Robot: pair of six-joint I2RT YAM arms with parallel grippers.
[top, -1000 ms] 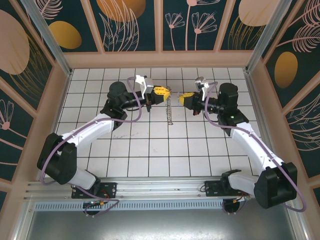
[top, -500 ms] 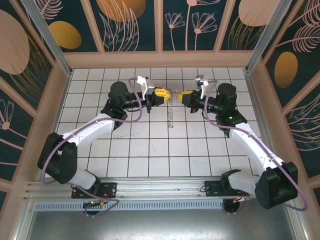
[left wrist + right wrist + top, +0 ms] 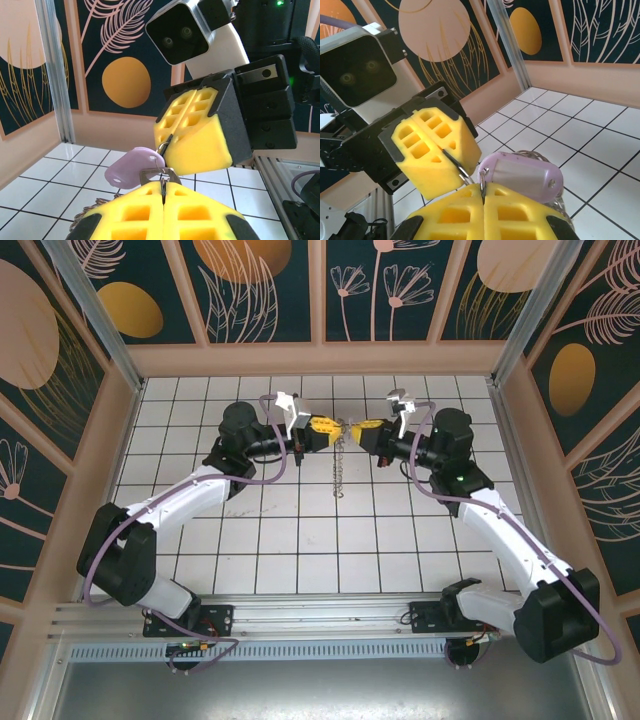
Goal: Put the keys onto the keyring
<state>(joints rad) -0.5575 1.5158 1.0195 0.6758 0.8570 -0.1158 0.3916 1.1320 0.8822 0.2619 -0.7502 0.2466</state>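
The left gripper (image 3: 334,427) has its jaws clamped on the metal keyring. Just beside the keyring, the right gripper's (image 3: 355,427) jaws pinch the small metal ring of the purple key tag. The step probably needs slow threading with both grips firm.

Both arms stretched from the bottom corners toward the frame's upper centre, elbows bowed outward, left gripper (image 3: 336,427) and right gripper (image 3: 351,427) levelled tip to tip, nearly touching, yellow fingers (image 3: 322,428) pressed closed.
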